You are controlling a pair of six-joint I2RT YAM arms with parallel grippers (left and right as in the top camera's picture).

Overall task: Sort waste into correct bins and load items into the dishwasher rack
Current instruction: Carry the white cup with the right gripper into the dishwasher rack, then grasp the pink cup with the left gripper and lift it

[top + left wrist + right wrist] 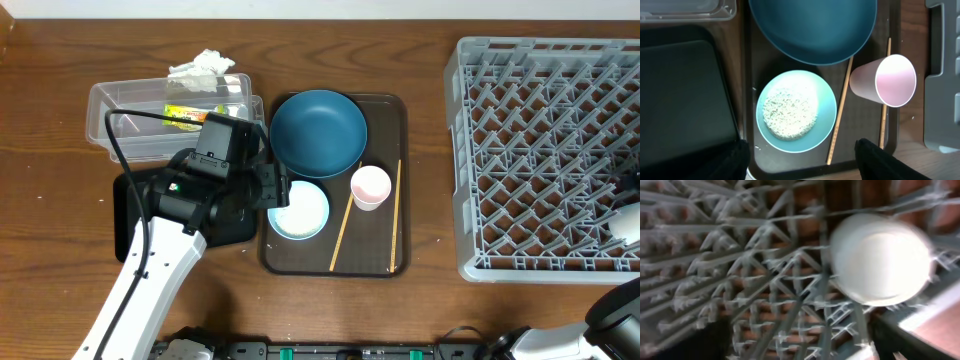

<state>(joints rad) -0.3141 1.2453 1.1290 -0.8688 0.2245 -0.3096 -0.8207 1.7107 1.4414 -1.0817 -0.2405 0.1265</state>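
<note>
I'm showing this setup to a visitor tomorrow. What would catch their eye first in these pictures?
The big grey rack fills the right side of the overhead view, the largest thing there. Left of it, a brown serving tray carries a dark blue bowl, a pink cup and a pale blue bowl heaped with white rice. The left claw hangs open right above that bowl.

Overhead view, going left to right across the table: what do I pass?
In order: clear tub, pale blue bowl, pink cup, grey dishwasher rack. The dark blue bowl overlaps the pale blue one, so I skip it.
</note>
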